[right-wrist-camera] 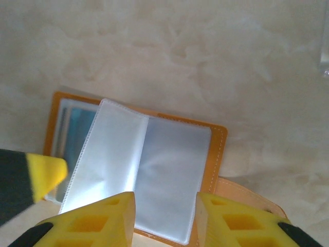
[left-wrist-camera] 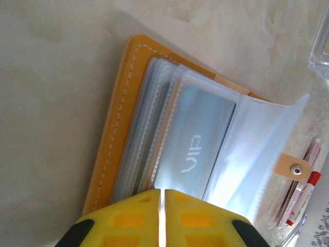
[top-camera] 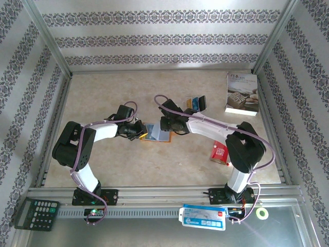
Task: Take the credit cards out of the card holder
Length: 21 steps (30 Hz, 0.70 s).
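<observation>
The orange-tan card holder [top-camera: 157, 133] lies open on the table between both grippers. In the left wrist view its stitched cover [left-wrist-camera: 121, 103] frames fanned clear sleeves, and one sleeve holds a silver VIP card [left-wrist-camera: 198, 139]. My left gripper [left-wrist-camera: 161, 198] is shut, its tips against that sleeve's near edge with a thin bright sliver between them. My right gripper [right-wrist-camera: 165, 206] is open just above the holder [right-wrist-camera: 213, 154], straddling an empty clear sleeve [right-wrist-camera: 169, 170]. From above, the left gripper [top-camera: 139, 129] and the right gripper [top-camera: 168, 123] flank the holder. Several loose cards [top-camera: 198, 104] lie behind it.
A white book [top-camera: 241, 92] lies at the back right and a red packet [top-camera: 220, 153] sits by the right arm. On the near rail are a calculator [top-camera: 36, 213], a blue-white pouch [top-camera: 203, 216] and a tape roll [top-camera: 262, 213]. Patterned walls enclose the table.
</observation>
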### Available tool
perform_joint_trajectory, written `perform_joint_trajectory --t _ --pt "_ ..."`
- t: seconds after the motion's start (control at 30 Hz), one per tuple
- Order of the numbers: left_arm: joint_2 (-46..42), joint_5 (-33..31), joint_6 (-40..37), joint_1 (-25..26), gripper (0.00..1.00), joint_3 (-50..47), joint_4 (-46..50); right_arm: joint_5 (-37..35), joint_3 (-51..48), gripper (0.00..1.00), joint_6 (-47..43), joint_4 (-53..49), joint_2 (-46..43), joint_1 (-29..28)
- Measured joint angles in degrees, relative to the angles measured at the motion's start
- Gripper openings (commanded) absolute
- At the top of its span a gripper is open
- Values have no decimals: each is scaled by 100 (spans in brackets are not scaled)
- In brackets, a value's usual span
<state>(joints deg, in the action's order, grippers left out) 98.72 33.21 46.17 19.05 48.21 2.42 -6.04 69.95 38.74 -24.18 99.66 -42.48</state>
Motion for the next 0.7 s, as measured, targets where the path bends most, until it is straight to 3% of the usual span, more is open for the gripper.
perform_joint_trajectory --t 0.27,0.47,0.7 --pt "195 -20 -48 540 21 651 101 -11 -457 37 188 481 -433 151" --pt "660 -13 -74 876 33 1137 127 96 -704 38 302 732 -756 339" --pt "885 -46 -87 951 34 1270 195 313 -940 38 444 1019 -833 450"
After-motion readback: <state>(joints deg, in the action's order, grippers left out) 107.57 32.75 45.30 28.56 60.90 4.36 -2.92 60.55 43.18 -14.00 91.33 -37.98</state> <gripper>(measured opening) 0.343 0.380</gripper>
